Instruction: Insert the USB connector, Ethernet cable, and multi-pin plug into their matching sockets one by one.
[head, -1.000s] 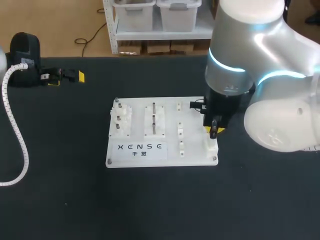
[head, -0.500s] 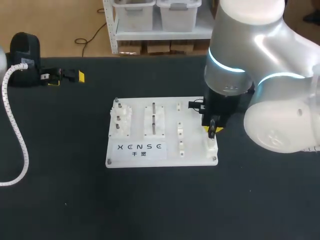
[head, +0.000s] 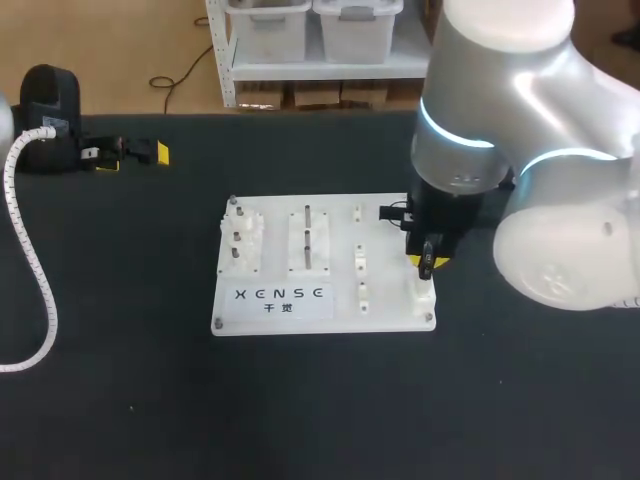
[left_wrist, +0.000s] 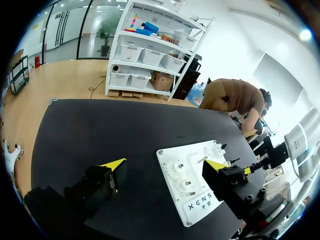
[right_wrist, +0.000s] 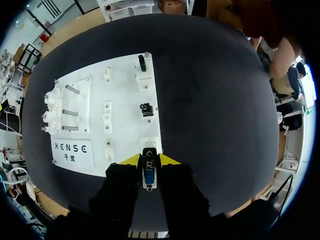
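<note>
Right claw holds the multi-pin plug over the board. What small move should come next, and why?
Probably ease the right claw straight down: it is shut on the multi-pin plug, which sits just above the white socket at the board's near right corner, seemingly aligned, not yet seated.

The only clear print is sitting on the white board (head: 335, 250), in its near left corner: a line of dark capital letters (head: 285, 293) is running from left to right just nearer than the peg fixtures, and two smaller characters (head: 285, 308) are lying centred right under it. Both wrist views are showing it on that same corner, at a slant in the left one. A pale sticker (head: 53, 124) is showing on the black housing (head: 48, 90) at the table's far left, too small to read.
</note>
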